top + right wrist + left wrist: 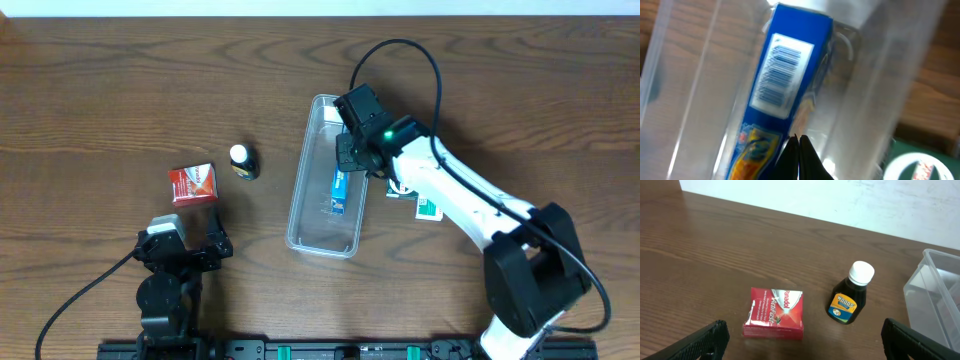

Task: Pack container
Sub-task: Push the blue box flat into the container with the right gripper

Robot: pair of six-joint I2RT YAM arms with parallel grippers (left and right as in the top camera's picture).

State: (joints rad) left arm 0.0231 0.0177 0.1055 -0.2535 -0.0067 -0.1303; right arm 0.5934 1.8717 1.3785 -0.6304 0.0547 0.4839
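Note:
The clear plastic container [300, 225] lies lengthwise at the table's middle. A blue box [339, 192] lies inside it, also in the right wrist view [785, 75]. My right gripper [350, 150] is over the container's far half; its fingers [799, 142] are shut together, empty, just above the blue box. A red box [193, 184] and a dark bottle with a white cap [243, 161] lie left of the container. My left gripper [185, 250] is open and empty, near the front edge, with the red box [775, 312] and bottle [850, 300] ahead of it.
A green and white packet [425, 205] lies right of the container, partly under my right arm, and shows in the right wrist view [920, 162]. The container's corner [935, 295] shows at the right of the left wrist view.

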